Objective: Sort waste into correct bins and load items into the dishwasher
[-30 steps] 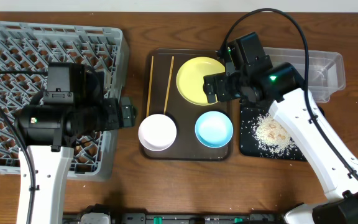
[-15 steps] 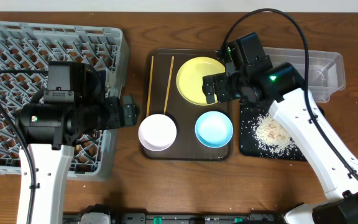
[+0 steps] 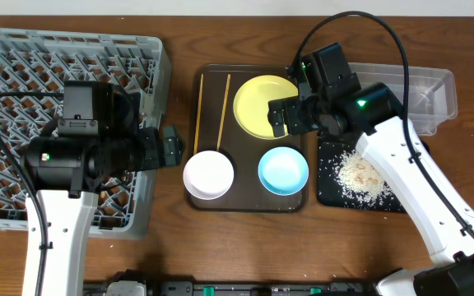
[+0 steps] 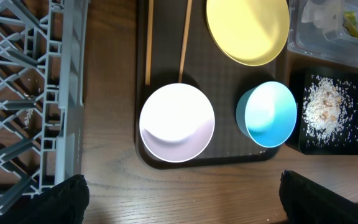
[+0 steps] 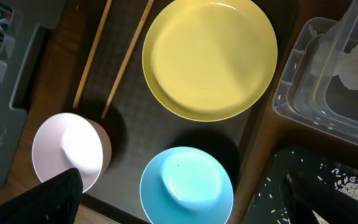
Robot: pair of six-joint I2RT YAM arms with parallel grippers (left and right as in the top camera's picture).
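The yellow plate (image 3: 266, 105), white bowl (image 3: 208, 174), light blue bowl (image 3: 283, 170) and two chopsticks (image 3: 223, 111) lie on a dark brown serving tray (image 3: 245, 205). The grey dish rack (image 3: 6, 49) stands at the left. The clear tub (image 3: 430, 90) at the right holds the white tissue (image 4: 321, 12) and the green-yellow wrapper (image 4: 353, 18). Rice scraps (image 3: 359, 174) lie on the black tray (image 3: 329, 193). My left gripper (image 3: 169, 150) is open and empty between the rack and the white bowl (image 4: 178, 121). My right gripper (image 3: 280, 117) is open and empty above the plate's edge and the blue bowl (image 5: 185, 183).
Bare wooden table (image 3: 245, 247) lies in front of the serving tray. The rack's right wall (image 4: 70, 93) is close to the serving tray's left edge. The clear tub's wall (image 5: 291, 87) borders the serving tray on the right.
My left gripper has shifted slightly right toward the serving tray. The right arm and all objects have not moved.
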